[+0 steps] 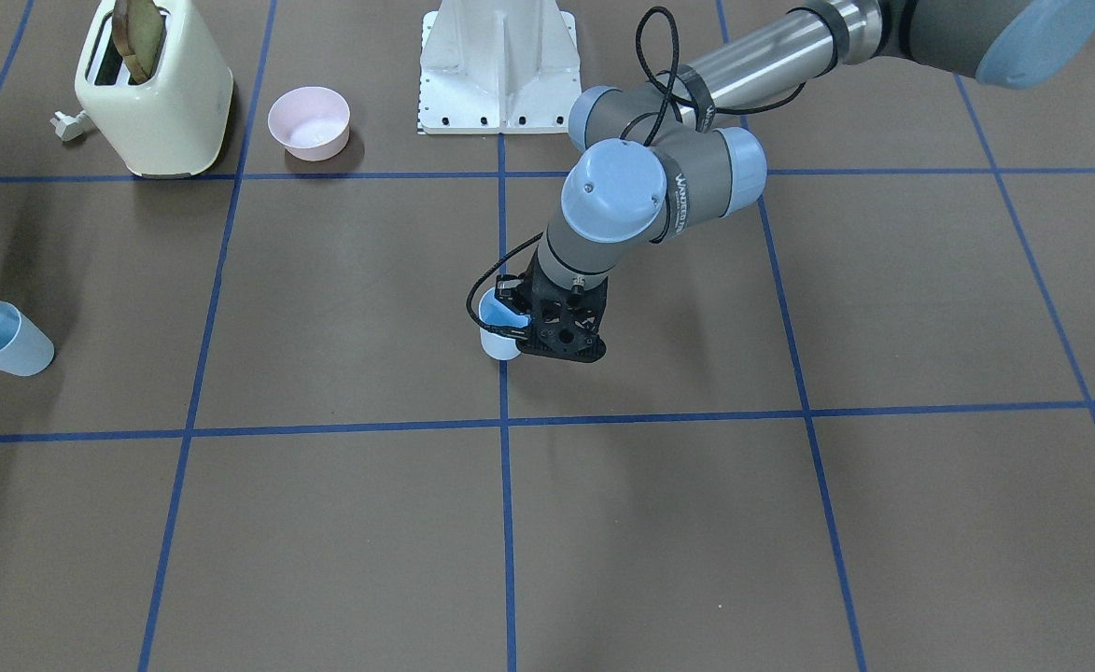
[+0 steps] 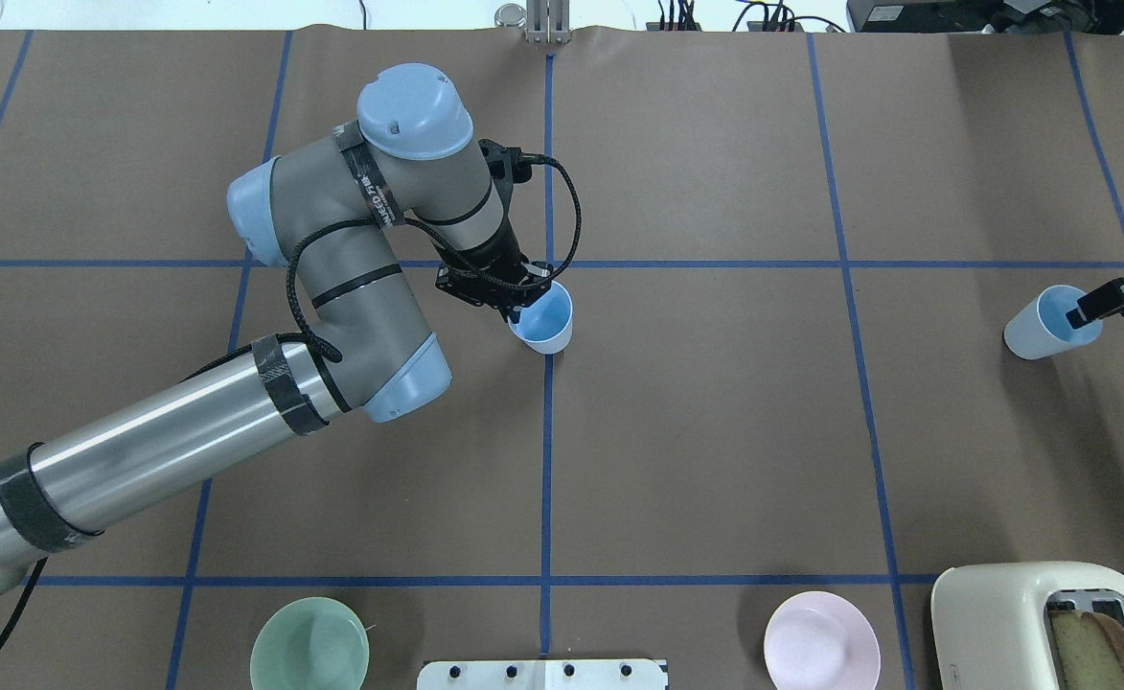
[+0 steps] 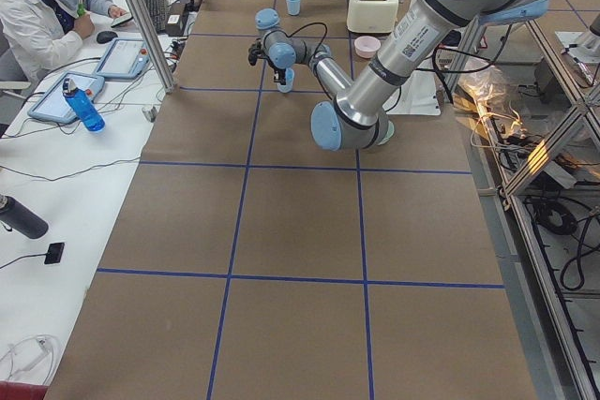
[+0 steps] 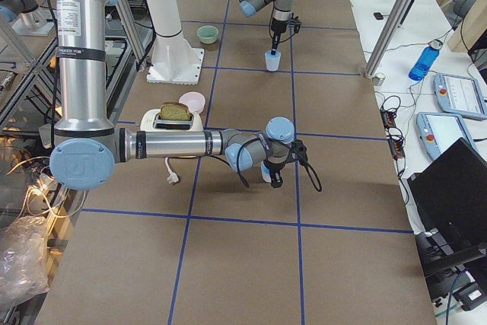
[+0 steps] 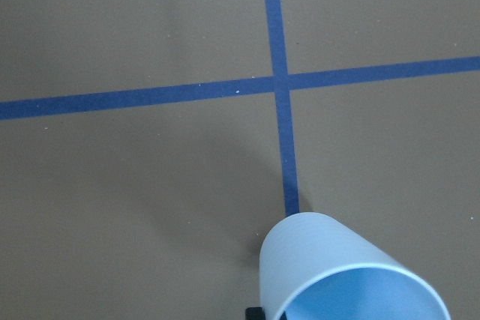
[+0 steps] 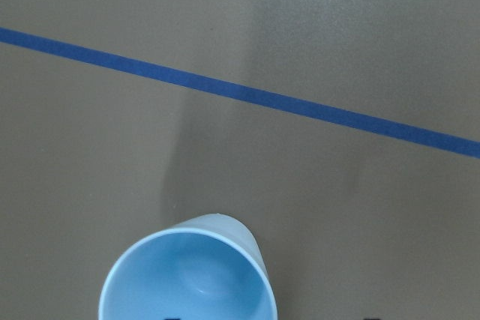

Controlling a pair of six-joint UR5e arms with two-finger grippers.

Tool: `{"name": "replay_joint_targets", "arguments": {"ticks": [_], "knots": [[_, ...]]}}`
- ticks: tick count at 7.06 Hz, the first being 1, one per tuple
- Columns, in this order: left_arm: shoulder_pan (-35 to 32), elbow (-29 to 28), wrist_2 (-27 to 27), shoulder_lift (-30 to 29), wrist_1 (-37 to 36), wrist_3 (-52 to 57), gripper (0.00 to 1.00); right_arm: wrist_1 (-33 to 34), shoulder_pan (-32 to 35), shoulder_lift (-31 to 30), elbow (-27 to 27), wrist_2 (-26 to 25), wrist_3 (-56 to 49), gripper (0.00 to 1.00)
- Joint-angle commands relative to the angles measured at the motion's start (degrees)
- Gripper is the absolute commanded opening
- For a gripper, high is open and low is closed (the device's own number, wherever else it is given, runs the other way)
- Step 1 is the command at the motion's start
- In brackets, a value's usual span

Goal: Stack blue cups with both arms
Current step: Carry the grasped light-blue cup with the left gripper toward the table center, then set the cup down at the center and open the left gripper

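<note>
One pale blue cup (image 2: 547, 331) stands near the table's middle on a blue tape line, also in the front view (image 1: 498, 345). My left gripper (image 2: 520, 309) is shut on its rim, one finger inside; the left wrist view shows the cup (image 5: 330, 267) close below. I cannot tell whether it is lifted. The other blue cup (image 2: 1036, 335) stands at the far right, at the left edge of the front view (image 1: 10, 350). My right gripper (image 2: 1090, 311) has one finger inside it, and its jaws look apart around the wall; the cup (image 6: 187, 275) sits upright in the right wrist view.
A cream toaster (image 2: 1031, 623) with a slice of bread, a pink bowl (image 2: 820, 637) and a green bowl (image 2: 309, 644) stand along the robot's side, beside the white base post (image 1: 498, 70). A person (image 3: 42, 16) sits at a side table.
</note>
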State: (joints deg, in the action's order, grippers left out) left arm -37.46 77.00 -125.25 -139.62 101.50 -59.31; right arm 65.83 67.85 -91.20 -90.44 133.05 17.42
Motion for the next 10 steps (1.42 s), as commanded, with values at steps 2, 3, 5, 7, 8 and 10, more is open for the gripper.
{"name": "replay_joint_targets", "arguments": {"ticks": [2, 3, 5, 7, 8, 10], "knots": [[0.1, -0.5, 0.0, 0.0, 0.5, 0.2, 0.00, 0.0, -0.9, 1.0, 1.0, -0.3, 0.0, 0.31], [0.1, -0.4, 0.0, -0.1, 0.5, 0.2, 0.15, 0.1, -1.0, 1.1, 1.1, -0.3, 0.0, 0.27], [0.0, -0.2, 0.0, 0.0, 1.8, 0.2, 0.74, 0.1, -1.0, 1.5, 1.1, -0.4, 0.3, 0.22], [-0.1, 0.1, 1.4, 0.0, 3.3, 0.2, 0.94, 0.3, -1.0, 2.4, 1.1, -0.4, 0.4, 0.18], [-0.4, 0.9, 1.4, 0.4, 3.2, 0.3, 0.96, 0.4, -1.0, 2.8, 1.0, -0.3, 0.5, 0.17], [-2.8, 5.1, 0.7, 2.8, 2.8, 0.9, 0.97, 0.6, -1.0, 3.5, 0.9, -0.3, 0.6, 0.15]]}}
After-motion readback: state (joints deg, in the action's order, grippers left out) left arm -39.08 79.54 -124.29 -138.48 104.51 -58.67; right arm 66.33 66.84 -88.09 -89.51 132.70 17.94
